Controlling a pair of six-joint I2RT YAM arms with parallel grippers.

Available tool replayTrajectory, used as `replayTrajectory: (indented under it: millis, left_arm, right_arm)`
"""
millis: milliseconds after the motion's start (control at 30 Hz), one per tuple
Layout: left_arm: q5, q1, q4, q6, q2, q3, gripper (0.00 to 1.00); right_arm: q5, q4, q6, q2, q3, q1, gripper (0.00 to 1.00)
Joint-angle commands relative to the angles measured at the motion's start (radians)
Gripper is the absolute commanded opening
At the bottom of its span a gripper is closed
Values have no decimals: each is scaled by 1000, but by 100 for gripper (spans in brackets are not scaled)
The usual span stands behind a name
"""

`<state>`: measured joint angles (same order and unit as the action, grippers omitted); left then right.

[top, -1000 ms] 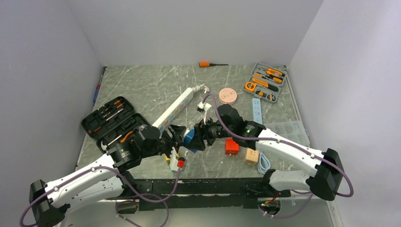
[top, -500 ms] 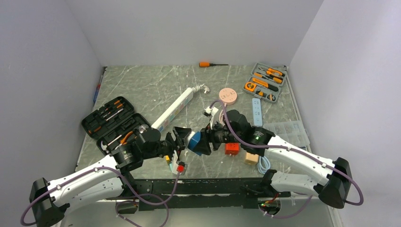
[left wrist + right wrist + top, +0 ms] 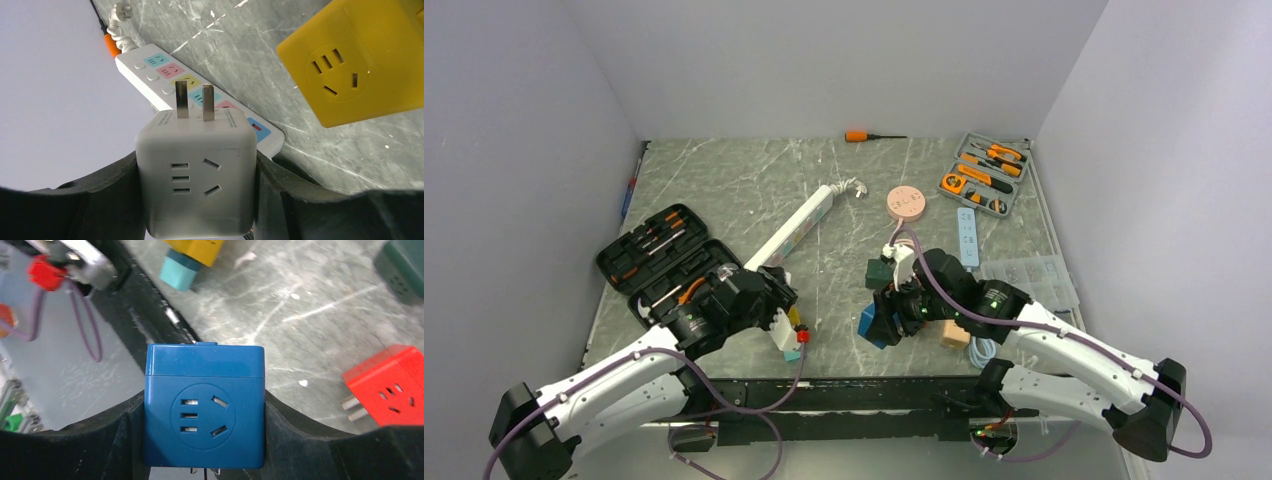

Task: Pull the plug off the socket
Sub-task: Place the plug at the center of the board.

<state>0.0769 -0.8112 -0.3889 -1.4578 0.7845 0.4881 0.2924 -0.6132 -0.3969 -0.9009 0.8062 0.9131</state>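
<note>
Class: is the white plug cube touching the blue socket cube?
Apart. The top view shows a clear gap between the white plug cube and the blue socket cube.

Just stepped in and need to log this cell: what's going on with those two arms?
The left gripper is clamped on a white plug cube, whose two metal prongs stick out bare. The right gripper is clamped on a blue socket cube. The two cubes are apart, so the plug is out of the socket. A red cube and a yellow cube lie loose on the table.
</note>
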Motion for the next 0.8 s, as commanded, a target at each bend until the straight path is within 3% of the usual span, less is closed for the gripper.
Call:
replayTrajectory:
  millis: [0, 133, 567, 667, 767]
  left_arm:
    - [18, 8, 55, -8, 6, 30, 0]
    - [24, 8, 40, 43, 44, 75, 0]
    - [14, 10, -144, 333, 360, 396, 0]
    - [-9, 9, -185, 410, 434, 482, 0]
    - [-47, 11, -214, 474, 491, 550, 0]
  right_arm:
    - [-200, 14, -64, 6, -50, -1, 0]
    - [-397, 73, -77, -86, -65, -2, 0]
    - [-645, 341, -90, -490, -70, -9, 0]
    - [-708, 375, -136, -521, -105, -9, 17]
    - [-716, 413, -164, -525, -135, -11, 45]
